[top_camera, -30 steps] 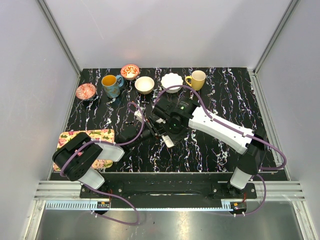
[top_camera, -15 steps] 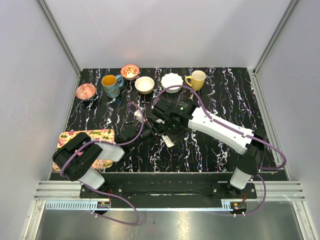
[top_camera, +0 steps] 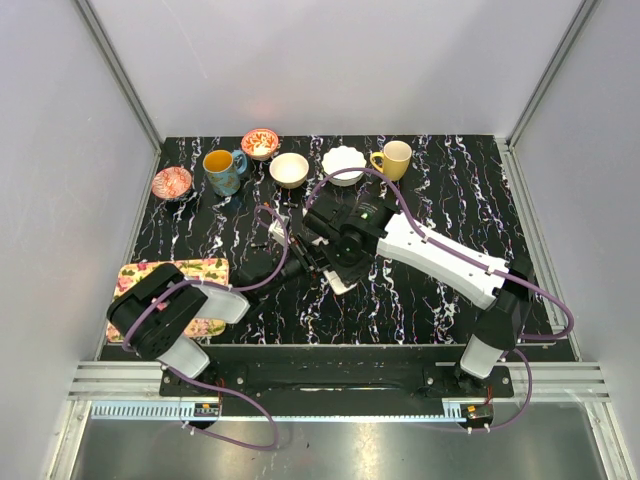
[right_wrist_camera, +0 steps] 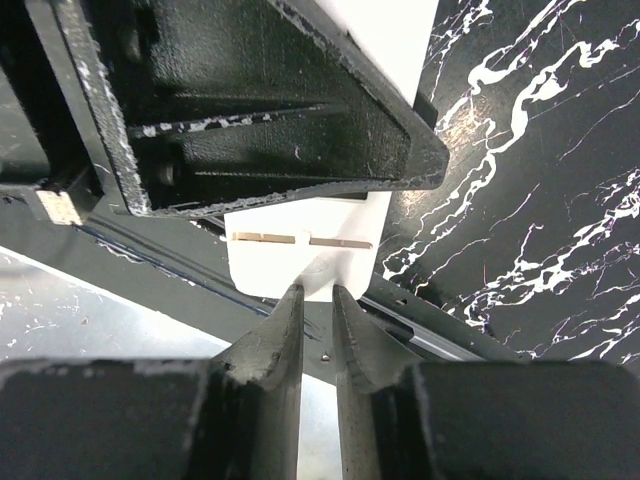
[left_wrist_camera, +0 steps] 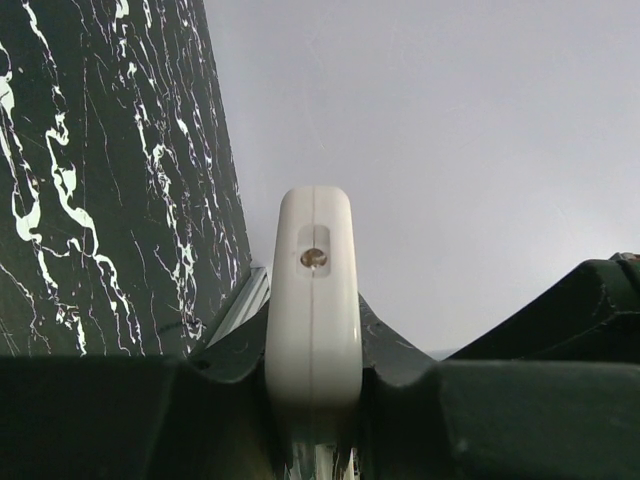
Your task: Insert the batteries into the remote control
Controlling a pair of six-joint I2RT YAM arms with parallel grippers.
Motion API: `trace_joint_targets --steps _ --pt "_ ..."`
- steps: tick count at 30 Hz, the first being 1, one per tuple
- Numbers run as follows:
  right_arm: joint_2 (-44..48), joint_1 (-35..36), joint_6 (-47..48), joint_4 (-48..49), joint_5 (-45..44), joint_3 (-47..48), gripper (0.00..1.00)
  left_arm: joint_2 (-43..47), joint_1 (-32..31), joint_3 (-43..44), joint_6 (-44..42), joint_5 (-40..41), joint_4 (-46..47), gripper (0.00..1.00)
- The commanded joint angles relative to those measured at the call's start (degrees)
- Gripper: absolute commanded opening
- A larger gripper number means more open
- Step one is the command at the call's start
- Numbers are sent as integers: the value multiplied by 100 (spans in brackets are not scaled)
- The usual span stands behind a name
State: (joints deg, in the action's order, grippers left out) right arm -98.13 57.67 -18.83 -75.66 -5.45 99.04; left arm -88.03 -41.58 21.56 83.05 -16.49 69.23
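Observation:
My left gripper (left_wrist_camera: 313,352) is shut on the remote control (left_wrist_camera: 313,290), a white slab that I see edge-on here, its rounded end pointing away from the wrist. In the right wrist view the remote control's (right_wrist_camera: 300,262) flat white face shows a thin slot line below the left gripper's black body. My right gripper (right_wrist_camera: 315,293) has its tips at that face's lower edge. Its jaws stand a narrow gap apart with nothing between them. From above, both grippers meet at mid-table, left (top_camera: 290,262) and right (top_camera: 322,260). The batteries are out of view.
Along the back stand a red dish (top_camera: 171,182), blue mug (top_camera: 222,170), red patterned bowl (top_camera: 260,142), cream bowl (top_camera: 289,169), white scalloped bowl (top_camera: 343,163) and yellow mug (top_camera: 393,158). A floral mat (top_camera: 175,272) lies front left. A small white piece (top_camera: 340,283) lies by the grippers.
The right wrist has edged very slightly toward the back. The left arm and the remote control have not moved.

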Motion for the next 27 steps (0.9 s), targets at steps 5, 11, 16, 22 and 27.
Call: trace_joint_targets --steps 5,11,16,22,27 --pt "145 43 -103 368 -167 203 22 -109 -78 15 300 14 1321 0" --pt "180 34 -130 350 -175 238 23 -109 -87 15 282 49 1303 0" --pt "250 43 -156 350 -202 300 24 -127 -78 24 256 41 1286 0" --pt "285 43 -182 341 -307 387 24 -153 -78 -3 247 58 1312 0" --pt "312 43 -200 324 -369 458 25 -144 -78 -20 247 67 1321 0"
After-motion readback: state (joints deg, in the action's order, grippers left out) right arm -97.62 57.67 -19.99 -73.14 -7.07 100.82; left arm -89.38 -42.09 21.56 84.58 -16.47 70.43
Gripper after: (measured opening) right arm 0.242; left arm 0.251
